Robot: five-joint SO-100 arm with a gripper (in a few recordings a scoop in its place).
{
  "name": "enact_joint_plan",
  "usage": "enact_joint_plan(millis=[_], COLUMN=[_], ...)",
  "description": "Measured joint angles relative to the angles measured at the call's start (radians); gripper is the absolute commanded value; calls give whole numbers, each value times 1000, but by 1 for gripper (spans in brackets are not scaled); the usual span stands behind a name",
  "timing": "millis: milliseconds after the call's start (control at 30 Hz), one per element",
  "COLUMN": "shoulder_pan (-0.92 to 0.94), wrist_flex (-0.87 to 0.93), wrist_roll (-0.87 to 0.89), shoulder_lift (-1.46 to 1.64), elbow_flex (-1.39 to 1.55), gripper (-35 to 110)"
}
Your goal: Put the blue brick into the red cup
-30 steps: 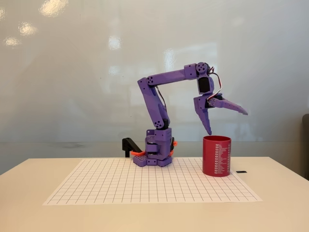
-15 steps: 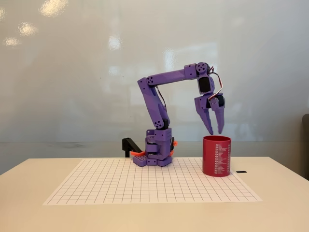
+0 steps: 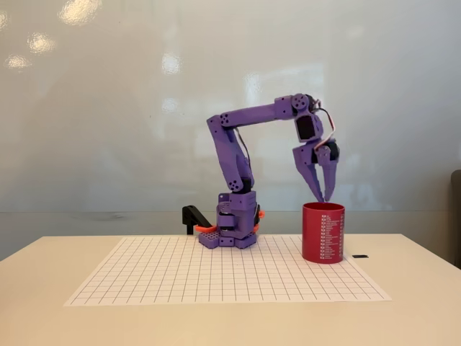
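Red plastic, the cup stands rigid and upright; the gripper hangs just above its rim, fingers pinched together, empty. The brick (light, hard, judging by kind) isn't visible.

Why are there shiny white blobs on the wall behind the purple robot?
In the fixed view, those blobs are room lights reflecting off the glossy wall. The robot arm, its hand and the red cup look sharp, and the shadows on the table are very soft.
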Motion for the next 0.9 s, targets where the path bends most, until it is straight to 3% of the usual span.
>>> enact_joint_plan(millis=[133,433,733,900], shoulder_pan=[161,684,1184,1224], wrist_flex=[-109,-291,-350,-265], wrist_roll=[17,167,181,127], shoulder_lift=[-158,-150,249,568], elbow_flex=[-114,-135,-112,-49], gripper=[-1,-1,-1,-1])
